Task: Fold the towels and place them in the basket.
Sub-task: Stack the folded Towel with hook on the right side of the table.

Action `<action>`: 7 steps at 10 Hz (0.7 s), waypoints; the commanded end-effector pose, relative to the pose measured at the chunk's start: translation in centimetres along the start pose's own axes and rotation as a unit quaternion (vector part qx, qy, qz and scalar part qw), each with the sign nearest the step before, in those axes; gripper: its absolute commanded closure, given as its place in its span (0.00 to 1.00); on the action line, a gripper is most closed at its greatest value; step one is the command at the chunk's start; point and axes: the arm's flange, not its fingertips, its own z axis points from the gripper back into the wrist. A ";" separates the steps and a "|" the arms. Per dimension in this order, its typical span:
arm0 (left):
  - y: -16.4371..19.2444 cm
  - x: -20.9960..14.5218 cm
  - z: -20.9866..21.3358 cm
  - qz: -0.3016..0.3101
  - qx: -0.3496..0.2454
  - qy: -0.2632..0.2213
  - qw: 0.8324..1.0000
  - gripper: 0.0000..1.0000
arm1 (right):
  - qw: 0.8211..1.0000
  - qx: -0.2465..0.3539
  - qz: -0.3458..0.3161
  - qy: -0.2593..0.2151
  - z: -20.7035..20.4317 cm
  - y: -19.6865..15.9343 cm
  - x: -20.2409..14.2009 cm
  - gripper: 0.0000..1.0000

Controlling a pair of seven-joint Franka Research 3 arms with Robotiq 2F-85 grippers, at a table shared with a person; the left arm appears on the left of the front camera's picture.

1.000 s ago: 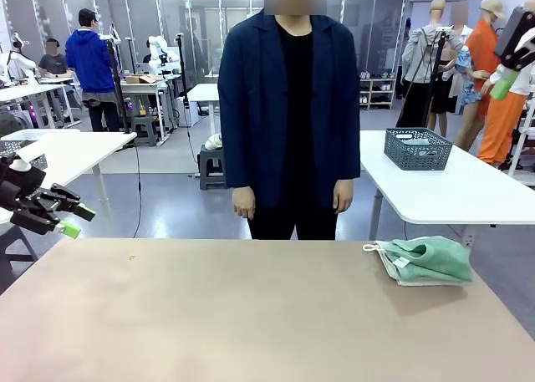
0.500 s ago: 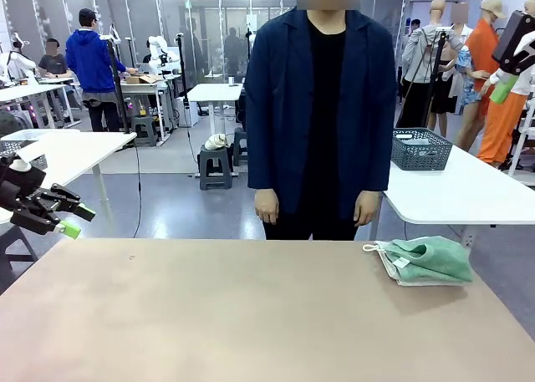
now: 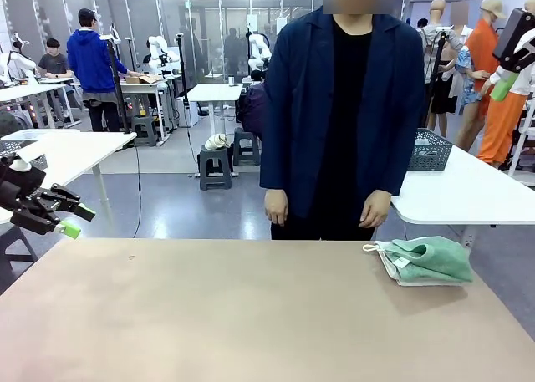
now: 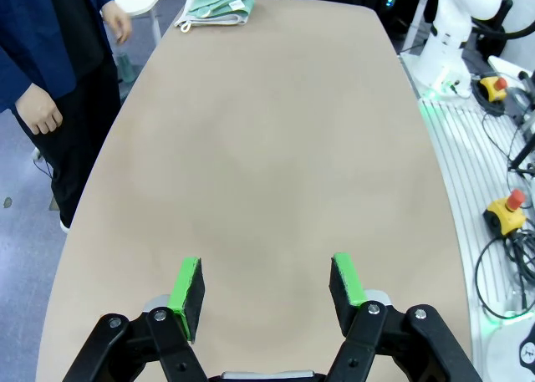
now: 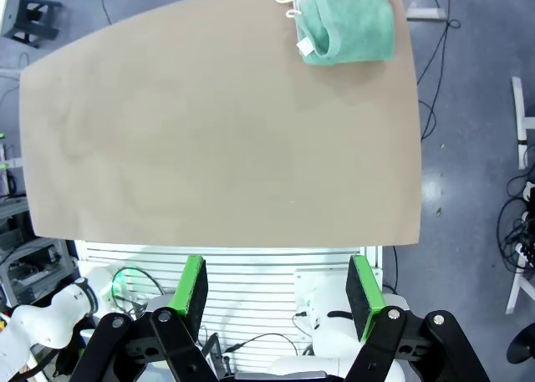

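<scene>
Person (image 3: pixel 351 123) stepped right, hiding basket (image 3: pixel 430 150), towels (image 3: pixel 425 260) near edge

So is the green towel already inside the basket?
No, the green towel lies on top of the cream-white towel on the table, while the basket stands on another table behind the person.

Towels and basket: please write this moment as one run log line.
towels: stacked, far right of table | basket: on white table behind | left gripper: open, empty | right gripper: open, empty | person: standing

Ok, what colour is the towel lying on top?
Green; the top towel shows best in the right wrist view.
</scene>
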 end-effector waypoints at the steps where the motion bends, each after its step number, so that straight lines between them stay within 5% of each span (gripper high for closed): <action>1: 0.0 0.1 0.1 -0.002 0.000 0.000 1.000 0.23 | 1.000 0.008 0.004 0.000 0.1 -0.1 -0.1 0.16; 7: 0.0 0.1 0.1 -0.002 0.000 0.000 1.000 0.23 | 1.000 0.008 0.004 0.000 0.1 -0.1 -0.1 0.16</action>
